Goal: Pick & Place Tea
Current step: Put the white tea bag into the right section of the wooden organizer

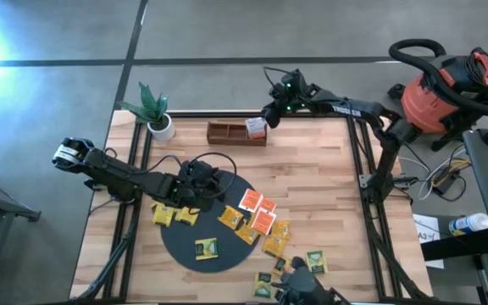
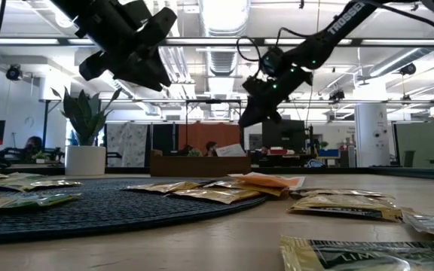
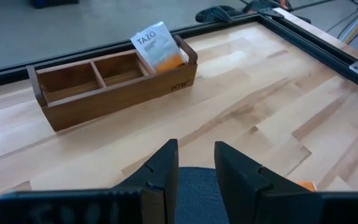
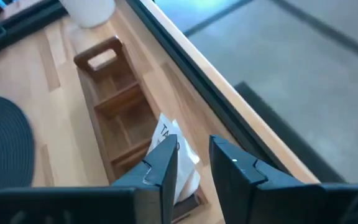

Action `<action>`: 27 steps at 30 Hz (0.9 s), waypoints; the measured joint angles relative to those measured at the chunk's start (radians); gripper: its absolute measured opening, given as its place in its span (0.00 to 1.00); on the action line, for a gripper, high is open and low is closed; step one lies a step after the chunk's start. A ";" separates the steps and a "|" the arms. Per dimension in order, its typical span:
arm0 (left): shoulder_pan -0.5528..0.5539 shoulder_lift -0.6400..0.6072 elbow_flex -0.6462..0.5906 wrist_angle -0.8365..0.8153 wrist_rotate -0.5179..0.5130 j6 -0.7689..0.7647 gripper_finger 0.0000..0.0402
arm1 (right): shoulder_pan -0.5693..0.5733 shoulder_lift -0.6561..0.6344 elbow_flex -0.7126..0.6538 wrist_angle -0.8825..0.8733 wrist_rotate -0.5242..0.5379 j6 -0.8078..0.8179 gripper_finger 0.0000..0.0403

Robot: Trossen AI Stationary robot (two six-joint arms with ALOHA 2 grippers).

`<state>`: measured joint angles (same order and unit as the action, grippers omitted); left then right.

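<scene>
1. We take the wooden tray [image 1: 236,132] at the far edge of the table [image 1: 329,169] as our landmark. One white-and-orange tea packet [image 3: 156,47] leans upright in the tray's end compartment, the one furthest from the potted plant [image 1: 154,110]. The other two compartments show nothing in them.

2. The right gripper [image 4: 191,165] hangs just above that end compartment. Its fingers stand apart with nothing between them, and the packet sits just below their tips. We judge this delivery as made; the step in hand is to clear the tray.

3. The remaining tea packets [image 1: 257,222] lie well away from the tray, on the near side of the table. Some lie on the black round mat [image 1: 180,246], others on bare wood beside it.

4. The left gripper [image 3: 194,165] hovers over the mat's edge nearest the tray. Its fingers are slightly apart and empty.

5. Recommendations:
   - Lift the right gripper straight up from the tray, so that a finger does not catch the leaning packet and drag it out.
   - Choose a packet that lies alone, not one overlapping its neighbours.
   - Flat packets offer little edge, so bring the fingers down squarely over one side.
</scene>
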<state>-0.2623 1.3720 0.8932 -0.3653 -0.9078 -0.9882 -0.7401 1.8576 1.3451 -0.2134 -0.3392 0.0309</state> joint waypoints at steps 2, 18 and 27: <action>0.008 0.000 0.000 0.000 -0.001 0.000 0.25 | 0.008 0.029 0.047 -0.059 -0.001 0.000 0.21; 0.482 0.025 0.001 0.269 0.427 0.056 0.25 | -0.005 0.041 0.122 -0.393 0.026 0.015 0.17; 0.817 0.131 0.041 0.391 0.731 0.068 0.25 | -0.005 -0.082 -0.024 -0.396 0.027 0.015 0.17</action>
<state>0.5544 1.5029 0.9342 0.0256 -0.1768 -0.9204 -0.7453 1.7752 1.3212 -0.6094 -0.3125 0.0456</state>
